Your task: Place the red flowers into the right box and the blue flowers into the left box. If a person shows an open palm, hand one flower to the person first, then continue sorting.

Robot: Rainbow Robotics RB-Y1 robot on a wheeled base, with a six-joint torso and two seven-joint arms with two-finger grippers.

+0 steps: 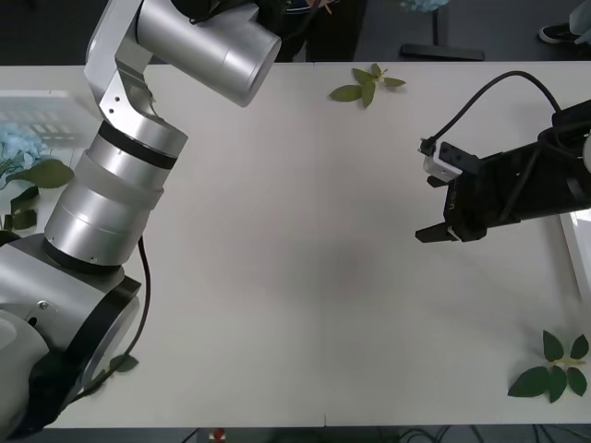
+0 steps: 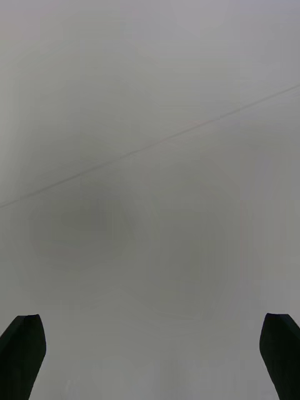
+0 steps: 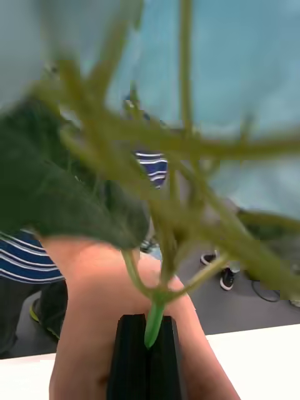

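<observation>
Left gripper (image 3: 147, 350) clamped on a blue flower stem, lifted toward the person's forearm (image 3: 119, 312).

On my left wrist feed the black fingers are pressed together on the green stem (image 3: 154, 322) of a blue flower, its pale head (image 3: 250, 75) and leaves close to the lens, the forearm just behind. On the front feed my right gripper (image 1: 441, 208) hangs over the bare white table (image 1: 305, 277), fingers spread wide and holding nothing. More blue flowers (image 1: 20, 148) lie in the left box (image 1: 42, 109); the right box (image 1: 577, 249) shows at the edge.

Robot lab or test room, broad white table (image 1: 305, 277), dark floor behind with loose cables (image 3: 265, 290), onlookers' shoes (image 3: 219, 269)
</observation>
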